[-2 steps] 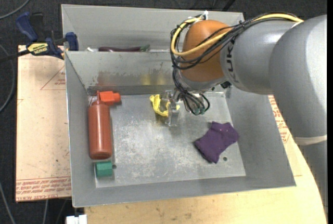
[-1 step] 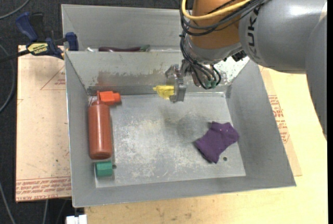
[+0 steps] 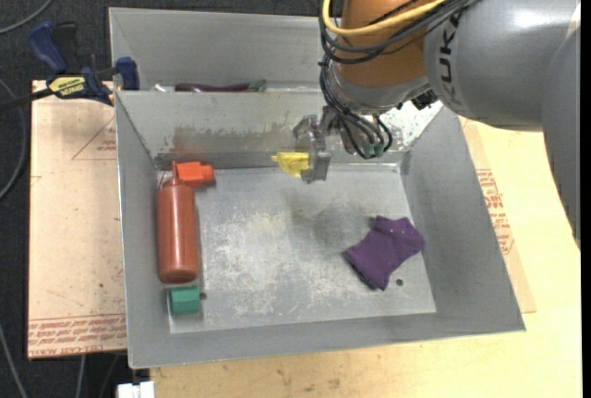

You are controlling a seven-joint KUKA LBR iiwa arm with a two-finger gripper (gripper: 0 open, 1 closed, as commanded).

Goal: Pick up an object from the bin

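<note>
At the back wall of the bin (image 3: pixel 268 244), the end effector (image 3: pixel 317 167) touches a small yellow piece (image 3: pixel 292 162); whether it is closed on it I cannot tell. Probably the grasp step. Next it needs a firm grip, then a straight lift.

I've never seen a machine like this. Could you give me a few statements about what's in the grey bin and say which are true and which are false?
1. A purple cloth lies in the right part of the bin. True.
2. The green block sits on the purple cloth. False: it lies in the near left corner, far from the cloth.
3. The gripper is right beside a small yellow thing near the back wall. True.
4. The long red bottle lies across the middle of the bin. False: it lies along the left wall.
5. An orange block lies at the bottle's far end. True.
</note>
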